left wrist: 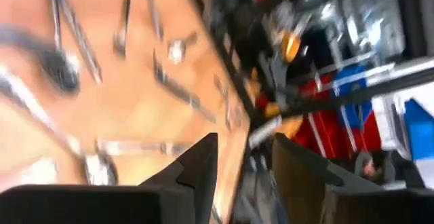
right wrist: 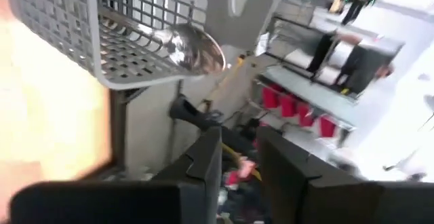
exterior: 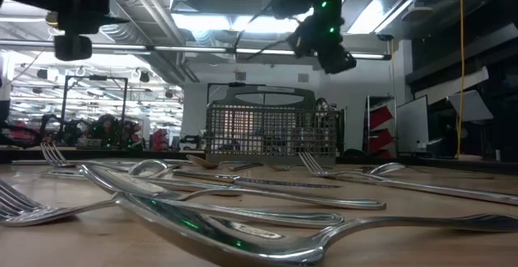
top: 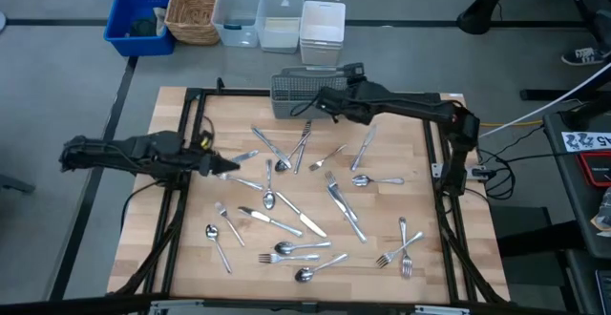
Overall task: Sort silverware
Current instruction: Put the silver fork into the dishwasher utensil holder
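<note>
The left gripper (top: 221,165) hangs over the left edge of the wooden table (top: 420,286), its fingers (left wrist: 200,166) a little apart and empty; nothing lies between them. Just beyond its tip, the silverware (top: 296,205) is scattered across the middle of the table: forks, spoons and knives lying flat, some crossing each other. Farther right and toward the back, the right gripper (top: 320,105) hovers beside the grey mesh basket (top: 298,91) at the table's far edge. Its fingers (right wrist: 207,159) stand slightly apart with nothing clamped. A spoon (right wrist: 186,47) rests inside the basket.
</note>
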{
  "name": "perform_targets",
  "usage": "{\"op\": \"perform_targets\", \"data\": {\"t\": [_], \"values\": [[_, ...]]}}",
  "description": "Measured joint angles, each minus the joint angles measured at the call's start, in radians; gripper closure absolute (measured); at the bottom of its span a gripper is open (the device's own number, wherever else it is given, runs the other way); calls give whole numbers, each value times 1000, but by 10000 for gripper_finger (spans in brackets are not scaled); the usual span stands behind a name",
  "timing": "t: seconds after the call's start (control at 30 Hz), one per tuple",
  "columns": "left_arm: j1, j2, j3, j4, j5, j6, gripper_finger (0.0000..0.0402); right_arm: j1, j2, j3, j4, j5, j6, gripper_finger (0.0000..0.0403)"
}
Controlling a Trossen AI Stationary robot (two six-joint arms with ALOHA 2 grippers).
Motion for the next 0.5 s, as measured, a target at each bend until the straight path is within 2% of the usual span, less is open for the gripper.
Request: {"op": "perform_targets", "data": {"t": [0.07, 0.13, 0.3, 0.4, 0.5], "values": [[0, 61, 15, -9, 39, 10, 275, 0, -35, 0, -24, -46, 80, 308], [0, 118, 24, -9, 50, 88, 275, 0, -70, 0, -43, -114, 159, 308], [0, 234, 36, -24, 85, 424, 275, 0, -137, 0, -86, -343, 288, 308], [0, 283, 37, -89, 92, 630, 275, 0, -167, 0, -110, -506, 339, 308], [0, 332, 37, -197, 40, 786, 275, 0, -179, 0, -114, -676, 374, 308]]}}
